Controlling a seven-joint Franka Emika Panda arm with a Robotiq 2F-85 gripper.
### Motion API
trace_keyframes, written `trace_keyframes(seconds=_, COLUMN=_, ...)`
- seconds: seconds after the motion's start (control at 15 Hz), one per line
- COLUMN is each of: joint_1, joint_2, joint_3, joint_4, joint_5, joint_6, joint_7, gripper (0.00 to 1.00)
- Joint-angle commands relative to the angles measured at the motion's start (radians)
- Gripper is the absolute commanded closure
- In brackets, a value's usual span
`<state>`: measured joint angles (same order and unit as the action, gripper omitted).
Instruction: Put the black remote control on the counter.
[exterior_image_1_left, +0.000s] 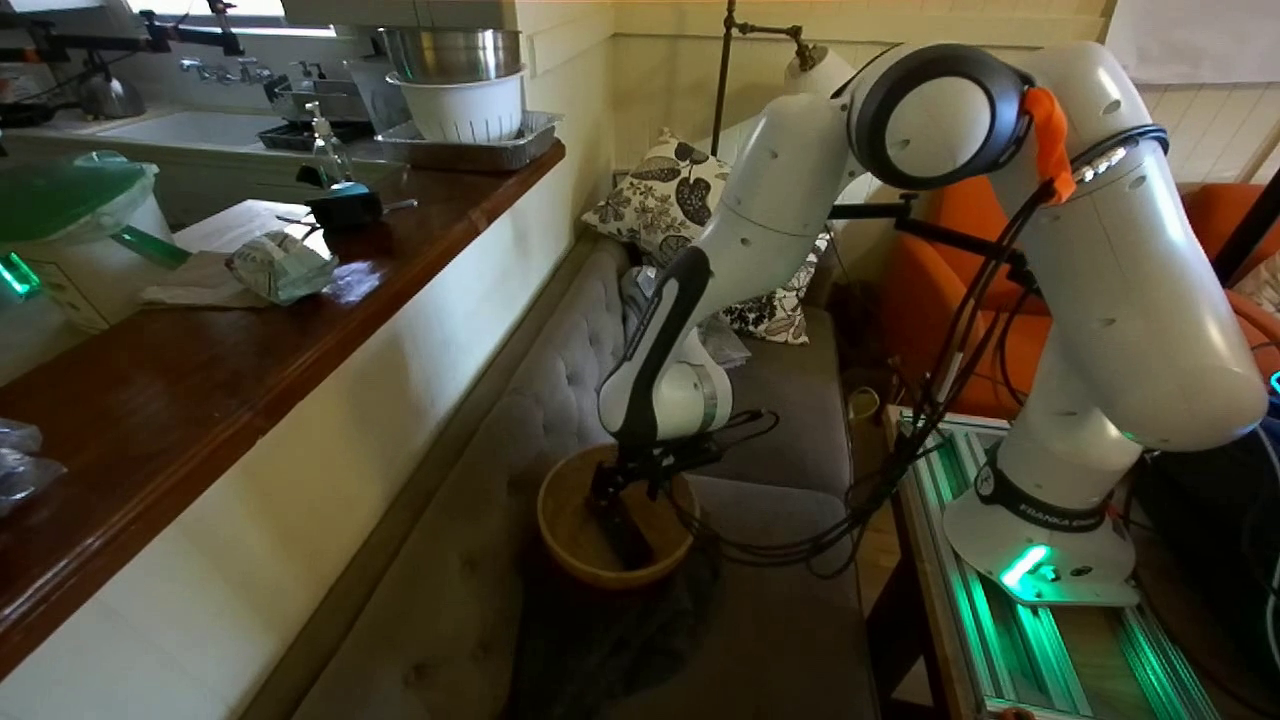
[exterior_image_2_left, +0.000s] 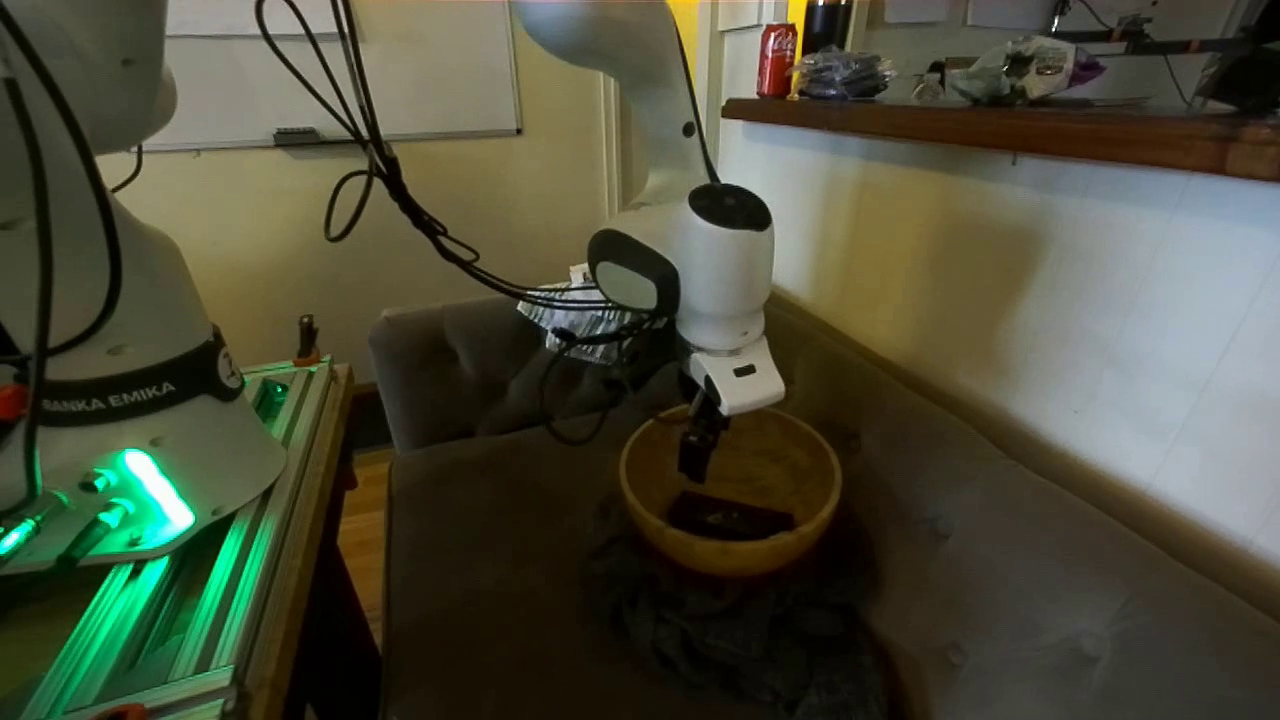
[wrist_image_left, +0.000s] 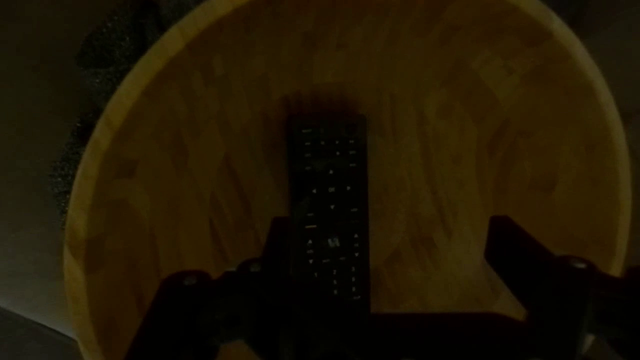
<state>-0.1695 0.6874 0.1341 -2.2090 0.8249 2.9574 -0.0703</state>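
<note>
In an exterior view, the reddish-brown wooden counter is at ten o'clock from the round tan bowl. In an exterior view, inside it lies the flat black remote. In wrist view, the black gripper stands wide.

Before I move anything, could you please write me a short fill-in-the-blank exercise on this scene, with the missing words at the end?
Of the counter and the wooden bowl, the one holding the black remote control is the ____.
The gripper has its jaws ____, not shut.
The drinks can on the counter is mainly coloured ____.
The robot's base light glows in the colour ____.

Missing words: bowl; open; red; green.
</note>
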Motion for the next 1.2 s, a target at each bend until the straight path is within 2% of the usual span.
trace_keyframes(seconds=0.0, joint_1=0.161, joint_2=0.093, joint_3=-0.095, joint_4=0.051, joint_5=-0.034, joint_6=0.126, joint_7=0.121, gripper=0.00)
trace_keyframes(seconds=0.13, joint_1=0.241, joint_2=0.144, joint_3=-0.143, joint_4=0.088, joint_5=-0.014, joint_6=0.186, joint_7=0.168, gripper=0.00)
trace_keyframes(seconds=0.2, joint_1=0.253, joint_2=0.165, joint_3=-0.152, joint_4=0.097, joint_5=-0.070, joint_6=0.209, joint_7=0.240, gripper=0.00)
trace_keyframes(seconds=0.4, joint_1=0.346, joint_2=0.221, joint_3=-0.230, joint_4=0.139, joint_5=-0.118, joint_6=0.200, joint_7=0.349, gripper=0.00)
trace_keyframes(seconds=0.47, joint_1=0.381, joint_2=0.237, joint_3=-0.264, joint_4=0.151, joint_5=-0.138, joint_6=0.195, joint_7=0.385, gripper=0.00)
trace_keyframes(seconds=0.53, joint_1=0.443, joint_2=0.259, joint_3=-0.321, joint_4=0.174, joint_5=-0.106, joint_6=0.174, joint_7=0.381, gripper=0.00)
trace_keyframes(seconds=0.67, joint_1=0.507, joint_2=0.285, joint_3=-0.405, joint_4=0.200, joint_5=-0.120, joint_6=0.136, joint_7=0.412, gripper=0.00)
trace_keyframes(seconds=0.73, joint_1=0.527, joint_2=0.293, joint_3=-0.436, joint_4=0.213, joint_5=-0.129, joint_6=0.110, joint_7=0.411, gripper=0.00)
trace_keyframes(seconds=0.8, joint_1=0.521, joint_2=0.290, joint_3=-0.447, joint_4=0.212, joint_5=-0.210, joint_6=0.087, joint_7=0.452, gripper=0.00)
trace_keyframes(seconds=0.87, joint_1=0.531, joint_2=0.296, joint_3=-0.465, joint_4=0.223, joint_5=-0.243, joint_6=0.060, joint_7=0.462, gripper=0.00)
trace_keyframes(seconds=1.13, joint_1=0.530, joint_2=0.322, joint_3=-0.497, joint_4=0.271, joint_5=-0.418, joint_6=-0.050, joint_7=0.552, gripper=0.00)
